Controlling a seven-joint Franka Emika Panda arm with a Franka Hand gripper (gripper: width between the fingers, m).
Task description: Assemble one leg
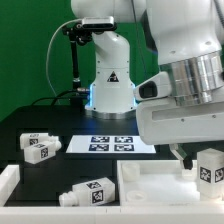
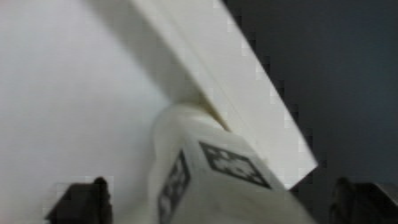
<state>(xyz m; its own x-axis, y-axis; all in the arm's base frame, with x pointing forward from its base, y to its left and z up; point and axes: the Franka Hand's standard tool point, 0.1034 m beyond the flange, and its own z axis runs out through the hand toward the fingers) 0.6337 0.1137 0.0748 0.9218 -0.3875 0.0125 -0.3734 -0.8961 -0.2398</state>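
In the wrist view one leg (image 2: 210, 170), a chunky white peg with square tags, lies between my gripper's (image 2: 222, 203) dark fingertips (image 2: 84, 200). The jaws stand wide, with a gap on each side of the leg, so the gripper is open. Under the leg is the large white tray-like part (image 2: 71, 90), whose raised rim runs diagonally. In the exterior view my gripper (image 1: 183, 155) hangs low over the right end of that part (image 1: 150, 178), next to a tagged leg (image 1: 210, 166). Three more legs lie at the exterior view's left (image 1: 38, 147) and at the front (image 1: 90, 192).
The marker board (image 1: 110, 143) lies flat on the dark table behind the tray-like part. The arm's white base (image 1: 108, 75) stands at the back with a cable beside it. A white rim piece (image 1: 8, 185) sits at the exterior view's front left.
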